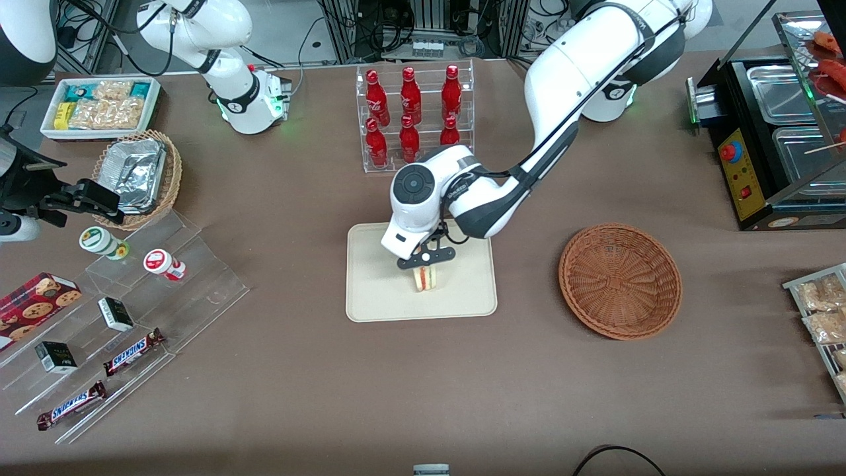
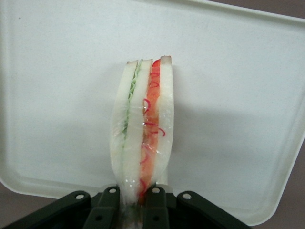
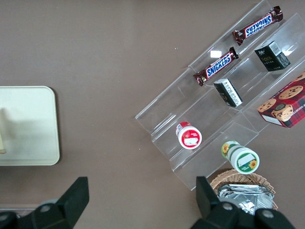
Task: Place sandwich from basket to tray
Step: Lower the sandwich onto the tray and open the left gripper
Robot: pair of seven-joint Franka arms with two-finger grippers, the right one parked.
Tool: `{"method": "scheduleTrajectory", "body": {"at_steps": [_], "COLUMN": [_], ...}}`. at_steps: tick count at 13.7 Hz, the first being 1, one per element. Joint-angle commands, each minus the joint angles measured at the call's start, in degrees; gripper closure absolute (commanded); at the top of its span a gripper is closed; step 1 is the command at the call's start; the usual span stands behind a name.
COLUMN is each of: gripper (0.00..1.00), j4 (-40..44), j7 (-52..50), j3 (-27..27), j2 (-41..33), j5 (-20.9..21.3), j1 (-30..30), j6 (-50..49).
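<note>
Hand (image 1: 426,265) pinching sandwich (image 1: 426,277) upright on tray (image 1: 377,297), wicker basket (image 1: 620,281) bare

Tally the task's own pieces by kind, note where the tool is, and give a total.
Sandwich: 1, over the tray, clamped in the tool
Tray: 1
Basket: 1, with nothing in it
Tool: 1
Total: 4

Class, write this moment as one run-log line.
stage: placing | gripper: shut on sandwich, over tray | basket: holds nothing
</note>
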Motion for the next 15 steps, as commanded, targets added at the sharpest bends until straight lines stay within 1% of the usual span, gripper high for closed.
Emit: {"method": "scheduleTrajectory", "body": {"at_steps": [1, 3, 7, 8, 9, 10, 15], "gripper": [1.00, 1.00, 1.00, 0.72, 0.10, 0.00, 0.00], "j4": [3.95, 4.48, 4.92, 5.00, 5.01, 5.01, 6.50], "j7": [-1.65, -1.65, -1.74, -1.83, -1.74, -1.83, -3.24], "j3": [2.35, 4.11, 4.21, 4.21, 4.21, 4.21, 3.86], "j2": [1.67, 1.85, 2.73, 3.34, 3.43, 3.43, 2.21], "j5": [1.71, 1.62, 1.53, 1.44, 1.44, 1.44, 0.74], "j1": [-2.56, -3.71, -3.71, -3.71, -3.71, -3.71, -3.19], "j6": [-1.98, -1.98, -1.54, -1.45, -1.45, -1.45, -2.15]}}
